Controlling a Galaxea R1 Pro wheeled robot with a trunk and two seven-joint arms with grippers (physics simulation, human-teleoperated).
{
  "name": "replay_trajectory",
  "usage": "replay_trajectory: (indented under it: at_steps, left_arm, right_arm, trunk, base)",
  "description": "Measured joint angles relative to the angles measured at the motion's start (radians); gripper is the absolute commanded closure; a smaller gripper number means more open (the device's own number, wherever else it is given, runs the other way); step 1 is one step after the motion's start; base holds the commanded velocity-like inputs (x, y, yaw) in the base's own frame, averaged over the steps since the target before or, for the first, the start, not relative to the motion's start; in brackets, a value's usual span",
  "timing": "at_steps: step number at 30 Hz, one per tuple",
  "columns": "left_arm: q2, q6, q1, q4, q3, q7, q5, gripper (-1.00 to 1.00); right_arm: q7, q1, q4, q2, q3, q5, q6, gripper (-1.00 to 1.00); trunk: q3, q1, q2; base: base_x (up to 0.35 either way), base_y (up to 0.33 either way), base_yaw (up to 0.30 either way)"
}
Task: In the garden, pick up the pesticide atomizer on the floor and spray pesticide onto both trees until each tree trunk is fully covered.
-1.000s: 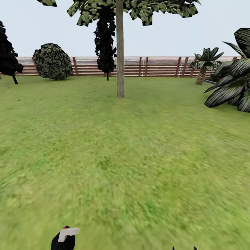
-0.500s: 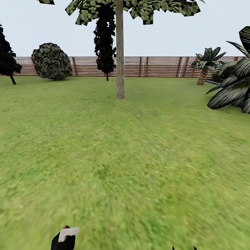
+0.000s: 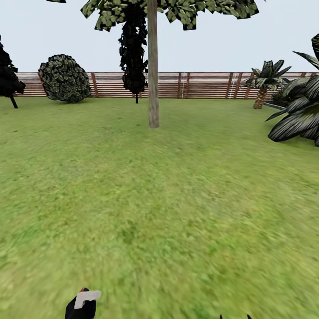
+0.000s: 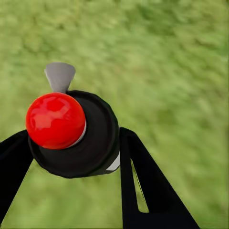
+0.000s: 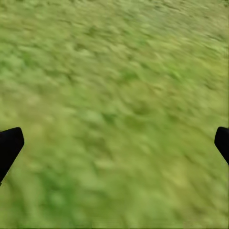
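Gripping the pesticide atomizer (image 4: 76, 136) between its two black fingers, the left pincer (image 4: 71, 157) carries the can low at the robot's side, cap with the red dot facing the wrist camera and the grey nozzle (image 4: 59, 76) pointing ahead over the grass. I judge it is held forward like this so the spray can meet the bark once the robot is near. The right pincer (image 5: 114, 143) is spread wide with nothing in it, only grass between its tips. The tree trunk (image 3: 153, 66) stands straight ahead, well apart from the robot, with open lawn (image 3: 177, 199) between. A wooden fence (image 3: 199, 85) bounds the far edge; a round bush (image 3: 64, 79) sits left, striped plants (image 3: 297, 119) crowd the right.
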Motion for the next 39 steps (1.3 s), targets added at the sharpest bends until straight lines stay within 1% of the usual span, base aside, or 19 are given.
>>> replay_trajectory:
  at_steps: [39]
  left_arm:
    - [0.000,-0.001,0.000,0.000,0.000,0.000,0.000,1.00]
  right_arm:
    - [0.000,0.000,0.000,0.000,0.000,0.000,0.000,-1.00]
  trunk:
    - [0.000,0.000,0.000]
  base:
    - [0.344,0.000,0.000]
